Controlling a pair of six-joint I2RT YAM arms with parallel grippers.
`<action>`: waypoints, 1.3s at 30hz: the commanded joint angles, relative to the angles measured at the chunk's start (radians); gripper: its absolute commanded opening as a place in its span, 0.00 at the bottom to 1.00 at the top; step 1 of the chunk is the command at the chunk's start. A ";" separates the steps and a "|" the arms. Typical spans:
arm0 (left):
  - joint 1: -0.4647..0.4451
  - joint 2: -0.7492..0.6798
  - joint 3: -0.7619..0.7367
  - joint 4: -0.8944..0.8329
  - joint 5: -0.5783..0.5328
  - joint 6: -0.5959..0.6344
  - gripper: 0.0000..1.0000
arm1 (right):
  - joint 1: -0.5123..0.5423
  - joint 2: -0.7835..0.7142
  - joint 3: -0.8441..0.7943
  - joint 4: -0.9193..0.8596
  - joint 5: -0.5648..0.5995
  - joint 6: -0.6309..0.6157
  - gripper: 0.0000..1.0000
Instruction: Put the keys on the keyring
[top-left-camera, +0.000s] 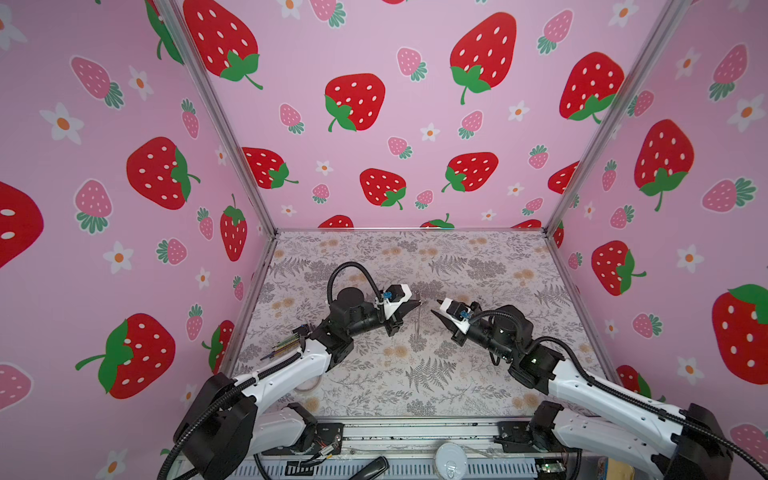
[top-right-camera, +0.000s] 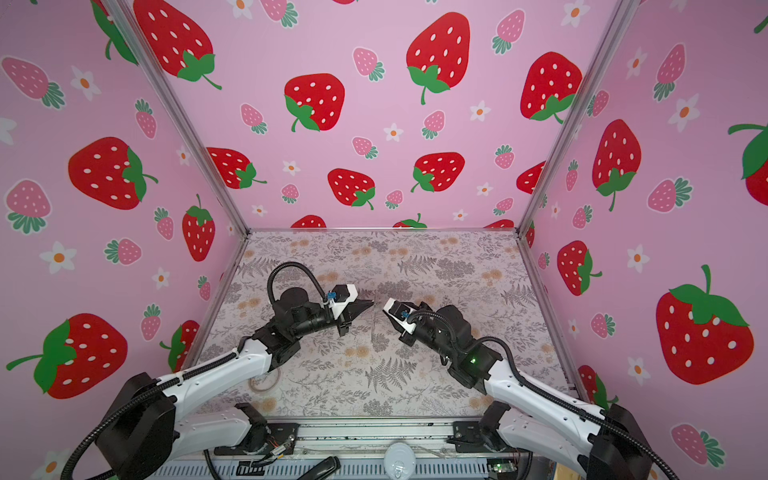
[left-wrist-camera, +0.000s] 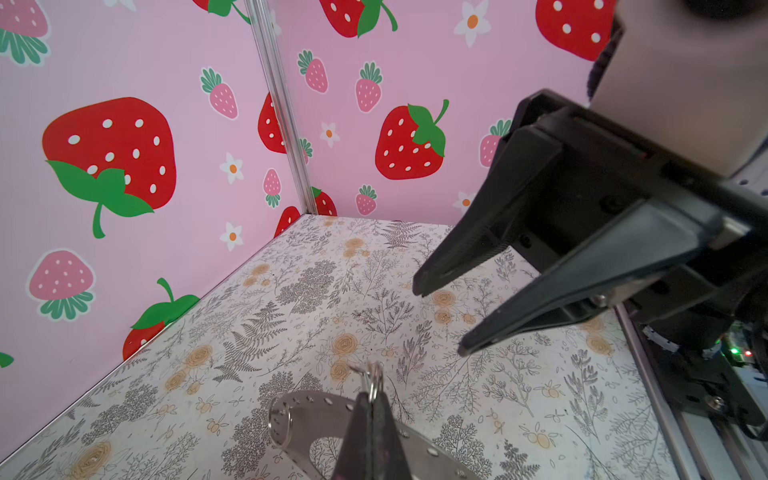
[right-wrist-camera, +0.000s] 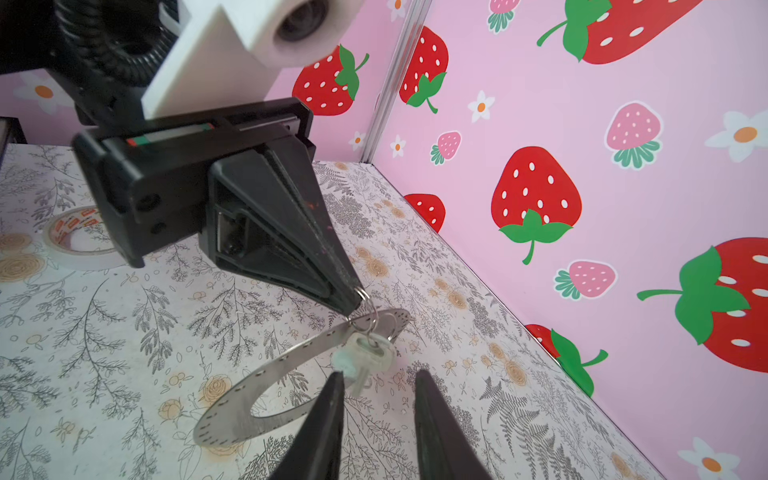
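1. Our left hand (right-wrist-camera: 351, 301) is clamped tight on a small wire loop (right-wrist-camera: 366, 297) at the rim of the keyring (right-wrist-camera: 299, 351), which hangs tilted.
2. The key (right-wrist-camera: 368, 361) dangles there, just before our right hand (right-wrist-camera: 379, 374), whose jaws are slightly apart and empty.

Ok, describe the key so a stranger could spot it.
Above the floral table, find the shut left gripper pinching a wire ring. The grey keyring and the key hang from it. The key is small, silvery, pale-green-headed; the keyring is wide, flat and holed.
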 joint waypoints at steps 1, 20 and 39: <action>0.003 -0.001 0.035 0.061 0.049 0.008 0.00 | 0.003 0.034 0.040 -0.071 -0.007 -0.027 0.31; 0.000 -0.002 0.038 0.042 0.084 0.038 0.00 | 0.005 0.064 0.076 -0.023 -0.065 -0.043 0.31; -0.012 -0.016 0.038 0.008 0.104 0.086 0.00 | 0.004 0.080 0.092 -0.026 -0.064 -0.015 0.17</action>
